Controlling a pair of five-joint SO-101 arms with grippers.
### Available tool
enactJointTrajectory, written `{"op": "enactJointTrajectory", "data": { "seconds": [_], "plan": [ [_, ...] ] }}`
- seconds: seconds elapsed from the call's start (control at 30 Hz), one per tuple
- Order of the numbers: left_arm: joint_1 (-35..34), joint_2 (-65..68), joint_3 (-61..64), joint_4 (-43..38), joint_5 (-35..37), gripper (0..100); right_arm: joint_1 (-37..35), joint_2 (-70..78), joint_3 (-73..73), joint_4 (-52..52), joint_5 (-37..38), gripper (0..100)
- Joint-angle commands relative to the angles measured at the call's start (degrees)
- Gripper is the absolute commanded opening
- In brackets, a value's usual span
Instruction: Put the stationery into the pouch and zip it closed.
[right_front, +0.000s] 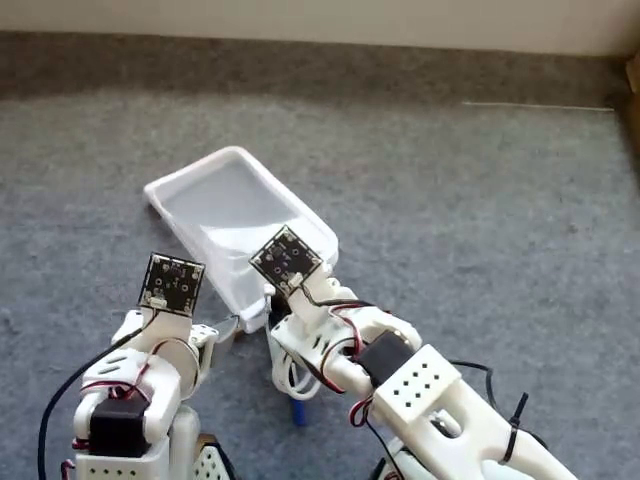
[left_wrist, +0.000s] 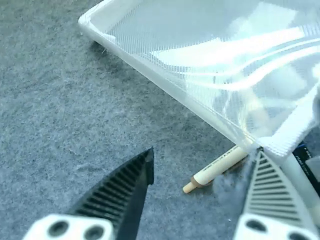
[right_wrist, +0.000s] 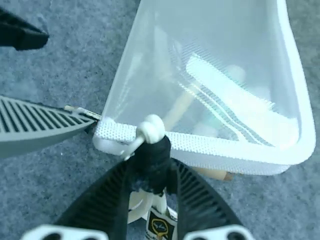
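The white mesh pouch (right_front: 235, 215) lies on grey carpet, its near end towards both arms. Through the mesh I see pale stationery (right_wrist: 225, 97) and a beige pen (right_wrist: 180, 107) inside. My right gripper (right_wrist: 150, 152) is shut on the white zipper pull (right_wrist: 150, 129) at the pouch's near edge (right_wrist: 200, 145). My left gripper (left_wrist: 205, 151) is open beside that corner, its grey finger (left_wrist: 270, 195) touching the pouch's rim and its black finger (left_wrist: 127, 187) over carpet. A beige pen (left_wrist: 215, 172) lies on the carpet, partly under the pouch's edge.
A blue pen (right_front: 298, 410) lies on the carpet under the right arm, mostly hidden by it. Bare grey carpet (right_front: 480, 200) spreads to the right of and beyond the pouch. A pale wall base (right_front: 320, 20) runs along the far side.
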Motion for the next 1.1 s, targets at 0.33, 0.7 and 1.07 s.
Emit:
{"op": "enactJointTrajectory", "data": {
  "seconds": [0.33, 0.7, 1.07],
  "plan": [
    [9.7, -0.2, -2.6, 0.3, 0.6, 29, 0.7, -1.6, -0.7, -2.5, -0.6, 0.5],
    [3.6, -0.3, 2.3, -4.6, 0.5, 25, 0.7, -2.1, -0.7, -2.3, -0.6, 0.5],
    [2.2, -0.3, 5.2, -9.6, 0.4, 13, 0.6, -2.1, -0.7, 0.0, -0.4, 0.5]
  ]
}}
